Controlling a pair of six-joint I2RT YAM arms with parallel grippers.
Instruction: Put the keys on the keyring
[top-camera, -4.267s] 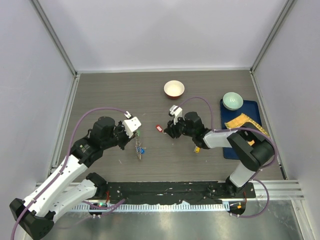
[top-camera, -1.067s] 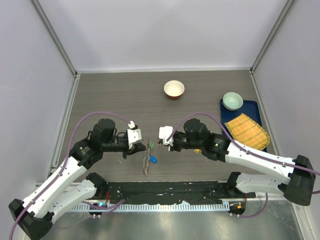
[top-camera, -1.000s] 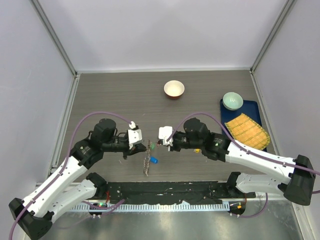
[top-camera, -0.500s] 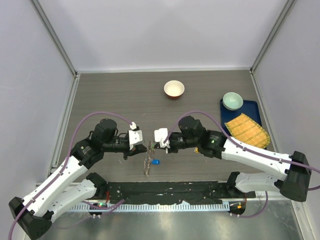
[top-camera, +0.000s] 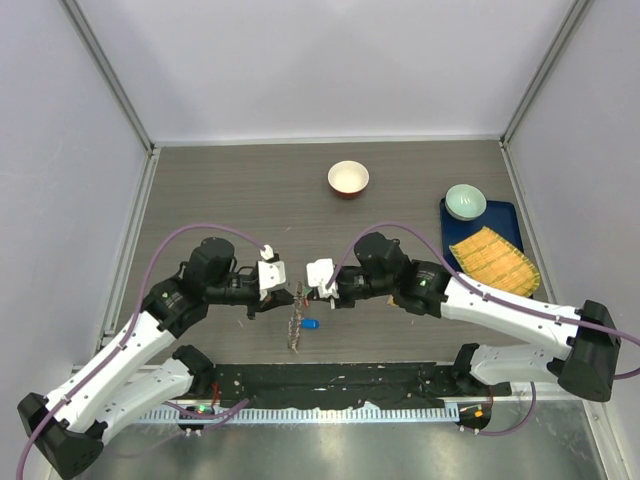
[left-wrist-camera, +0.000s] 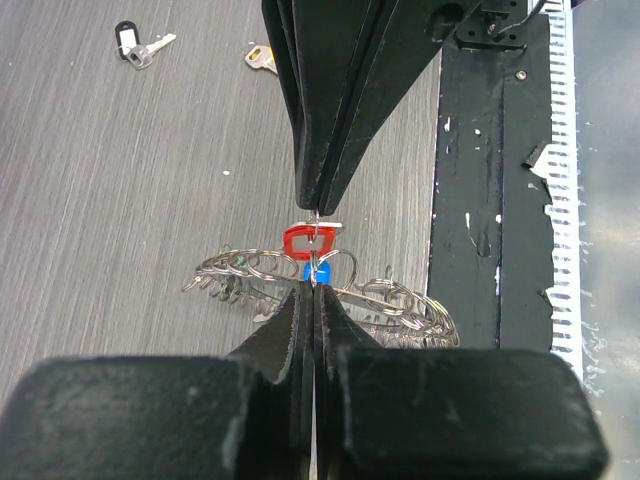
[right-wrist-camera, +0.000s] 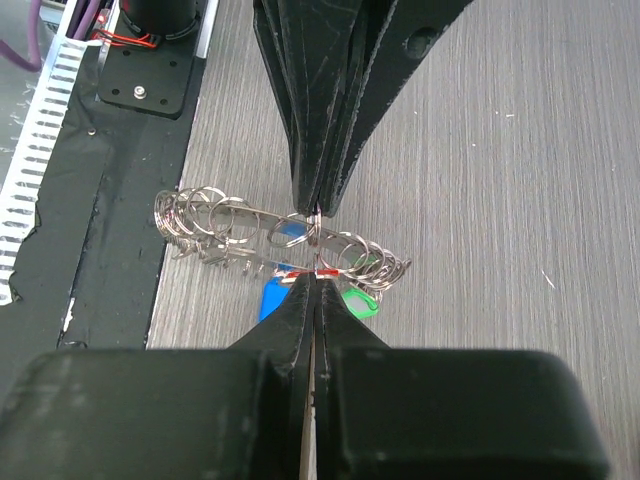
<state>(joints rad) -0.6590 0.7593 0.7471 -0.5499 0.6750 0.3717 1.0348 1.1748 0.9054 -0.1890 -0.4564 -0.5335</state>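
Note:
My left gripper (left-wrist-camera: 315, 292) is shut on one small ring of the keyring (left-wrist-camera: 400, 300), a thin metal hoop fringed with little rings, held edge-on above the table. Facing it tip to tip, my right gripper (right-wrist-camera: 315, 276) is shut on the red key (left-wrist-camera: 310, 240), which sits right against the keyring (right-wrist-camera: 230, 225). A blue key (right-wrist-camera: 272, 300) and a green key (right-wrist-camera: 360, 301) hang from the ring. In the top view both grippers, left (top-camera: 292, 296) and right (top-camera: 308, 293), meet over the keyring (top-camera: 295, 325). A black key (left-wrist-camera: 128, 40) and a yellow key (left-wrist-camera: 262, 60) lie on the table.
A red-and-cream bowl (top-camera: 348, 178) stands at the back centre. At the right, a blue tray (top-camera: 505, 215) carries a pale green bowl (top-camera: 465, 201) and a yellow mat (top-camera: 495, 258). The black mounting rail (top-camera: 350, 382) runs along the near edge.
My right gripper has carried the red key leftward until its tip meets my left gripper at the keyring. The left gripper has moved the keyring rightward and toward the near edge, and turned it.

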